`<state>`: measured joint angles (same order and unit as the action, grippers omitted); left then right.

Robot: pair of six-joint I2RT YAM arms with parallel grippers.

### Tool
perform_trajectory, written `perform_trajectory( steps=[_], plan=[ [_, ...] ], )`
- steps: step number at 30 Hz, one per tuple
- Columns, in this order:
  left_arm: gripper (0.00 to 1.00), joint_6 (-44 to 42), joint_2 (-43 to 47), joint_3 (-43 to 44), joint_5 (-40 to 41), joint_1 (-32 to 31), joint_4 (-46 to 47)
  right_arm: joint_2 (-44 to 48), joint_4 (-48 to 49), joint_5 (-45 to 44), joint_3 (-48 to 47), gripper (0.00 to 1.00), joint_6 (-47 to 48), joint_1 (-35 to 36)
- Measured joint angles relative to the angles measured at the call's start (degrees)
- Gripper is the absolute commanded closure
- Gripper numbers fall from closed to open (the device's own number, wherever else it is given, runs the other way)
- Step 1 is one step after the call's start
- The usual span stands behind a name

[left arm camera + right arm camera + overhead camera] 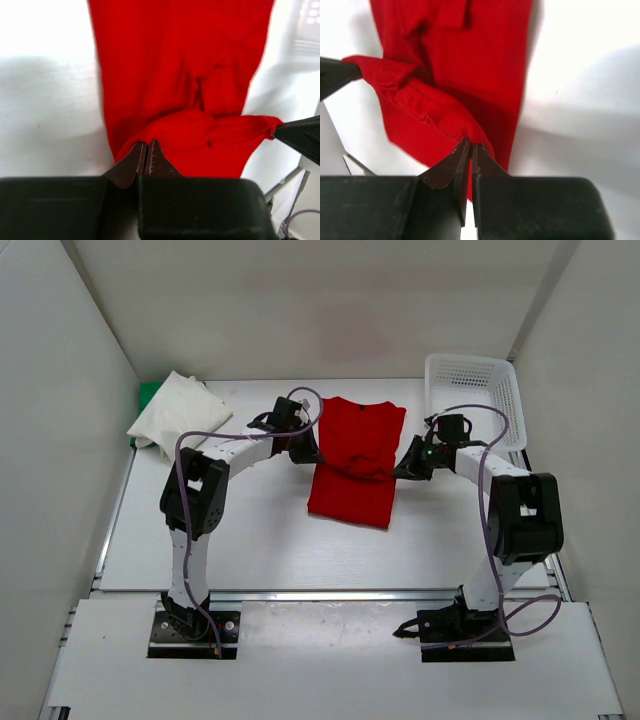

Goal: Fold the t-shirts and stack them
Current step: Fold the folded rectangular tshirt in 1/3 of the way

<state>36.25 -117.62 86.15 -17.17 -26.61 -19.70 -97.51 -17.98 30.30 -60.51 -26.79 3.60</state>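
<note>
The red t-shirt (350, 475) lies lengthwise at the middle of the table, with a raised fold across its width. My left gripper (310, 452) is shut on the fold's left edge, and its jaws pinch the red cloth (185, 60) in the left wrist view. My right gripper (405, 468) is shut on the right edge, its tips (471, 145) buried in a bunched ridge of the shirt (470, 65). At the far left, a folded white t-shirt (178, 412) rests on a green t-shirt (148, 395), of which only a corner shows.
A white mesh basket (470, 390) stands at the far right corner, just behind the right arm. White walls close in the table on the left, back and right. The near table edge (330, 592) runs in front of both arm bases.
</note>
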Motion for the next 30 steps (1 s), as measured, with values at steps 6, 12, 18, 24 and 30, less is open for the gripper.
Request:
perform_trajectory(
  steps=[6,12,18,24,30],
  plan=[
    [0.78,0.81,-4.63,2.51,-0.04,1.22,0.92,-7.10,1.70,-1.01,-4.92,0.94,-0.61,-0.37],
    [0.57,3.74,-4.17,1.31,-1.44,2.58,6.03,-8.50,2.25,-2.19,-8.02,0.66,-1.73,-0.15],
    [0.62,4.37,7.78,-12.31,-0.50,2.03,12.55,-3.80,3.17,-7.52,-7.04,0.76,-0.96,2.49],
    [0.68,4.55,15.67,-26.60,-1.44,-6.23,17.75,1.03,6.84,-7.02,-1.66,1.00,-1.55,9.81],
    [0.70,5.60,12.46,-34.14,-4.50,-4.33,22.99,-1.36,8.66,-6.45,3.37,0.99,-2.40,16.55]
  ],
)
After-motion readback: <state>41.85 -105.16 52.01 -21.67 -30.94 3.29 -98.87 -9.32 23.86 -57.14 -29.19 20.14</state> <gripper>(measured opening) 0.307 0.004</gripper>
